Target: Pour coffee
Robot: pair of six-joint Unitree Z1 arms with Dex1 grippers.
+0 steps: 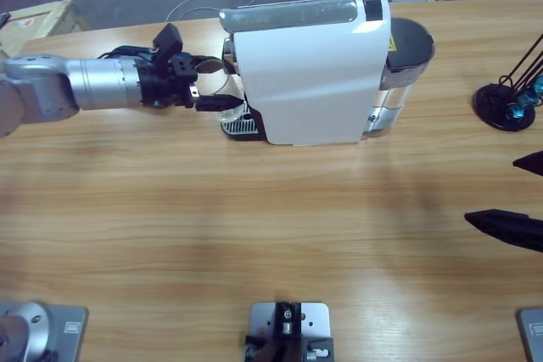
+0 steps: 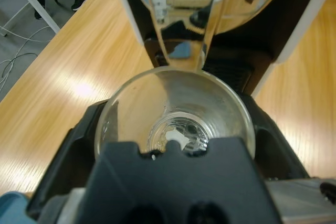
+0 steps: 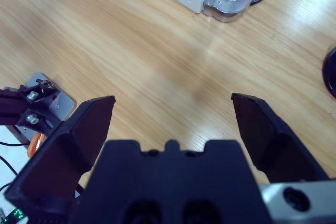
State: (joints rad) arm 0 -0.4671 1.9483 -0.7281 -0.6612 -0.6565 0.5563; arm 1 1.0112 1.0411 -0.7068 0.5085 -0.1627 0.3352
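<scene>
A clear glass tumbler (image 2: 176, 114) is held just in front of the spout (image 2: 181, 51) of a white coffee machine (image 1: 314, 74), not yet on its black drip tray (image 1: 237, 125). My left gripper (image 2: 176, 129) comes in from the left, and its black jaws are shut on the tumbler's two sides. In the high view the left gripper (image 1: 222, 84) sits right at the machine's front end. I look down into the tumbler and see only its clear bottom. Coffee does not show. My right gripper (image 3: 173, 103) hangs open over bare table, and the high view shows this right gripper (image 1: 496, 192) at the right edge.
The machine's dark-lidded water tank (image 1: 407, 48) sits at its right end. A black round-based stand (image 1: 505, 103) is at the far right. A cardboard box (image 1: 34, 23) lies past the table's far left corner. Cables run on the floor behind.
</scene>
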